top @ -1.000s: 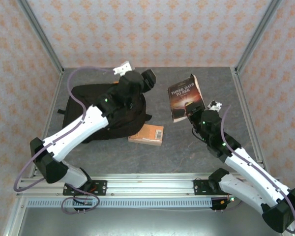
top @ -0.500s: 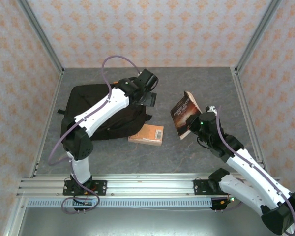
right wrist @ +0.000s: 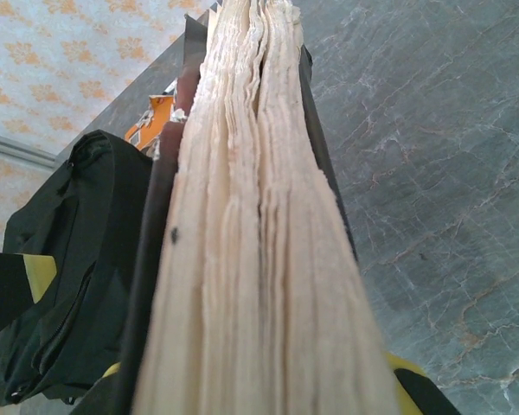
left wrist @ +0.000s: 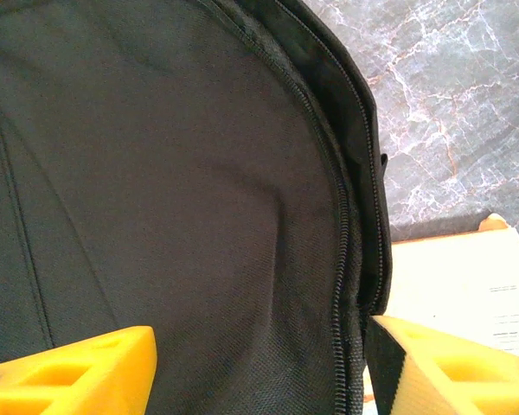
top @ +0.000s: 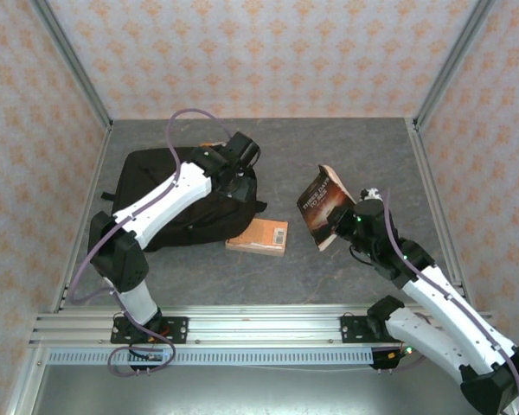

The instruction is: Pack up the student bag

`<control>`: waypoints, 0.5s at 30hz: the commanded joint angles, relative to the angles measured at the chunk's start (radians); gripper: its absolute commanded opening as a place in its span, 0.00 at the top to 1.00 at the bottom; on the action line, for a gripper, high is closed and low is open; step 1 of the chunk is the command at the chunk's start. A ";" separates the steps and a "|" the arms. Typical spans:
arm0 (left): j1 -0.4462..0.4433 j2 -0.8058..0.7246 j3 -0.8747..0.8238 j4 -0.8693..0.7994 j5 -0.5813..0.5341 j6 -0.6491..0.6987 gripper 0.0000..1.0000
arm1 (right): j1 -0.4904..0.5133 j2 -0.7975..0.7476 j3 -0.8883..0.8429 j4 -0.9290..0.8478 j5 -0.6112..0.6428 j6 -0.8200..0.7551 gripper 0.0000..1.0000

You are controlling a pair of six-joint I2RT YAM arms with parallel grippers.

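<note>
Left gripper (top: pixel 240 179) mine, hanging over student bag (top: pixel 160 203) at bag's 3 o'clock edge. Jaws spread wide; yellow fingers (left wrist: pixel 69 372) straddle black fabric and zipper (left wrist: pixel 342 259). Whether pads touch cloth, cannot tell. Bag lies flat toward 9 o'clock of table (top: pixel 346 147). Orange book (top: pixel 258 235) flat on table at bag's 5 o'clock, just beside its edge. Right gripper (top: pixel 348 218) mine, toward 3 o'clock of table, jaws pinching dark paperback (top: pixel 324 203): book lifted off table, tilted, page edges facing wrist camera.
</note>
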 commanded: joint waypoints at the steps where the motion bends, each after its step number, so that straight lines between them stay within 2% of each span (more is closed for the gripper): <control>1: 0.001 0.028 -0.017 -0.012 0.019 0.019 0.34 | -0.005 -0.043 0.005 0.002 0.005 -0.022 1.00; 15: 0.002 0.070 -0.080 0.024 0.080 0.039 0.31 | -0.005 -0.081 -0.021 -0.041 0.020 -0.025 1.00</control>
